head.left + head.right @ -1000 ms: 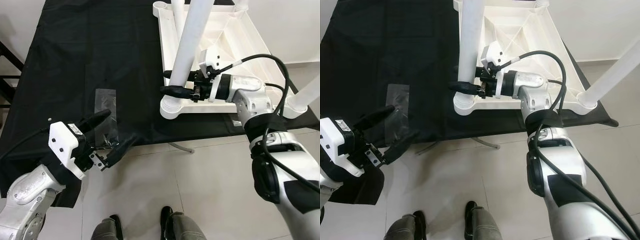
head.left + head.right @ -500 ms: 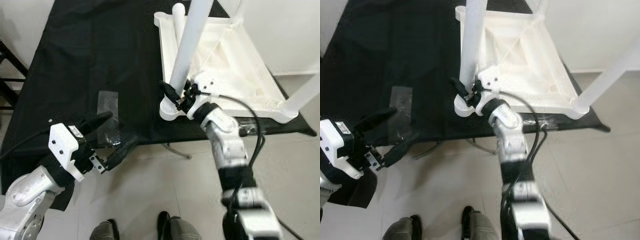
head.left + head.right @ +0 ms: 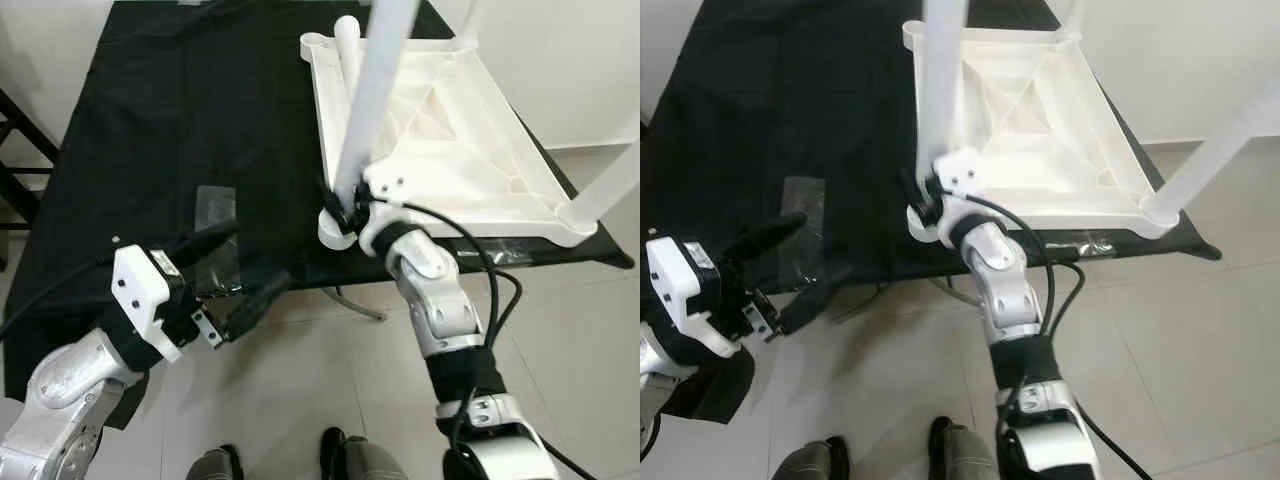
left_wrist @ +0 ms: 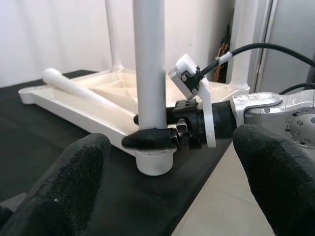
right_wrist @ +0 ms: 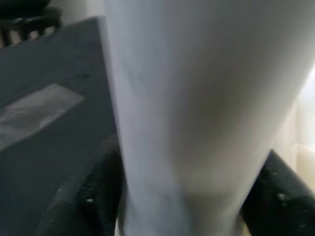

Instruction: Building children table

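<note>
You are looking at the white children's table (image 3: 470, 140) lying upside down on the black cloth (image 3: 200, 130), with its near-corner leg (image 3: 370, 90) standing upright in its socket. Your right gripper (image 4: 162, 129) is clamping that leg just above the socket, one black finger on each side. Your left gripper (image 3: 225, 280) is hovering off the cloth's near edge, well apart from the leg, fingers spread wide and holding nothing. A clear plastic bag (image 3: 215, 215) is lying on the cloth near it.
</note>
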Robot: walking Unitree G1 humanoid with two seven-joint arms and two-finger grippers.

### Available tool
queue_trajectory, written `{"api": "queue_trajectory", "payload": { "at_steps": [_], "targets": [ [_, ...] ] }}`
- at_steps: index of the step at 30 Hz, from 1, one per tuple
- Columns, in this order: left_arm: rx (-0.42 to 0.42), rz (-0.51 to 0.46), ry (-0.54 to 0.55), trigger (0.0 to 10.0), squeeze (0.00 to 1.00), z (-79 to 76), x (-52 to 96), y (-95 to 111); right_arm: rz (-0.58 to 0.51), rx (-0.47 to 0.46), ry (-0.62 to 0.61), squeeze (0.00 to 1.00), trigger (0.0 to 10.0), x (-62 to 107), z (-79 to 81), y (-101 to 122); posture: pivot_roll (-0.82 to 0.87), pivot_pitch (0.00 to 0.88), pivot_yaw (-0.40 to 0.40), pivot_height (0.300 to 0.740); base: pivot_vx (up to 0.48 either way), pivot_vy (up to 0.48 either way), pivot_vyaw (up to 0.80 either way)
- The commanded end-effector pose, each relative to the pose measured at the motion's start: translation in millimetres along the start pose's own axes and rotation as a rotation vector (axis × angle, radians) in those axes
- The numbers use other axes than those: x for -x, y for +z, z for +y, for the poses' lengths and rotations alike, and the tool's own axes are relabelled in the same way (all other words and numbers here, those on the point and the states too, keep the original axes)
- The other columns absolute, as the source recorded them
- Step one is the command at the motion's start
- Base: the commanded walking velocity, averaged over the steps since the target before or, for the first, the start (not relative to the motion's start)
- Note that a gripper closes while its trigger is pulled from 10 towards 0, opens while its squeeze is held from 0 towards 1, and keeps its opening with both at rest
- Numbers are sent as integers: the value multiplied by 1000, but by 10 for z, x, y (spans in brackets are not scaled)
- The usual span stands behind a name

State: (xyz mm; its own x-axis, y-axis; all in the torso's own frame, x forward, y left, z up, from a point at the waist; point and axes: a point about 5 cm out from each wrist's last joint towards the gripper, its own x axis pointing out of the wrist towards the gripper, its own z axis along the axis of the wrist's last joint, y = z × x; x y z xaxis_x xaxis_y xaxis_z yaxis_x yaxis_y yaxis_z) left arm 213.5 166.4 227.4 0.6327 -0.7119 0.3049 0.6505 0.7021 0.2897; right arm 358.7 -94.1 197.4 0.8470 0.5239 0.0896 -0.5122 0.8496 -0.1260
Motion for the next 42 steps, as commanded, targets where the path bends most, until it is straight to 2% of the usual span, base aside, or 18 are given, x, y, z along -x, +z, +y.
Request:
{"api": "queue_trajectory", "payload": {
  "at_steps": [1,2,3,4,5,7,9,18,19,20,21,34,37,38,39,40,41,42],
  "targets": [
    [13,1,-7,10000,0,-26,-2,-21,-31,-22,79,1000,10000,-29,-20,96,51,277,-95,740,0,0,0],
    [13,1,-7,10000,0,-26,-2,-21,-31,-22,79,1000,10000,-29,-20,96,51,277,-95,740,0,0,0],
    [13,-1,-7,10000,0,-26,-5,-20,-67,-14,155,608,10000,-60,-59,211,53,277,-99,740,0,0,0],
    [13,-1,-7,10000,0,-26,-5,-20,-67,-14,155,608,10000,-60,-59,211,53,277,-99,740,0,0,0],
    [12,-2,-6,10000,0,-29,-8,-19,-86,3,251,0,10000,-51,-56,319,54,276,-102,740,0,0,0],
    [11,-3,-5,10000,0,-31,-9,-18,-89,27,355,0,10000,-28,-50,392,55,276,-104,740,0,0,0],
    [11,-4,-4,10000,0,-39,-12,-18,-63,113,518,0,10000,-1,-80,434,59,275,-106,740,0,0,0],
    [14,-7,-5,10000,0,-57,-21,-16,-69,81,643,0,10000,-74,-186,529,67,278,-107,740,0,0,0],
    [14,-8,-5,10000,0,-61,-22,-14,-74,49,696,0,9373,-83,-200,556,69,277,-107,740,0,0,0],
    [14,-9,-5,10000,0,-63,-22,-12,-70,23,751,0,2353,-86,-202,573,69,277,-108,740,0,0,0],
    [15,-10,-5,10000,0,-65,-22,-10,-64,17,795,0,0,-89,-203,582,70,275,-111,740,0,0,0],
    [15,-9,-3,10000,0,-63,-15,-9,-67,16,847,0,0,-54,-253,569,63,277,-108,740,0,0,0],
    [18,-9,-6,10000,0,-73,-12,-16,-70,27,600,0,0,-11,-308,417,56,273,-115,740,0,0,0],
    [18,-9,-6,10000,0,-73,-12,-16,-70,27,600,0,0,-11,-308,417,56,273,-115,740,0,0,0],
    [17,-8,-6,10000,0,-80,-9,-19,-115,-119,336,0,0,44,-221,228,65,267,-122,740,0,0,0],
    [17,-8,-6,10000,0,-80,-9,-19,-115,-119,336,0,0,44,-221,228,65,267,-122,740,0,0,0],
    [16,-7,-6,10000,0,-76,-5,-18,-129,-155,165,0,0,65,-193,142,70,267,-124,740,0,0,0],
    [15,-7,-5,10000,0,-68,0,-15,-45,-148,-64,0,0,145,-164,-54,66,271,-124,740,0,0,0]
  ]
}}
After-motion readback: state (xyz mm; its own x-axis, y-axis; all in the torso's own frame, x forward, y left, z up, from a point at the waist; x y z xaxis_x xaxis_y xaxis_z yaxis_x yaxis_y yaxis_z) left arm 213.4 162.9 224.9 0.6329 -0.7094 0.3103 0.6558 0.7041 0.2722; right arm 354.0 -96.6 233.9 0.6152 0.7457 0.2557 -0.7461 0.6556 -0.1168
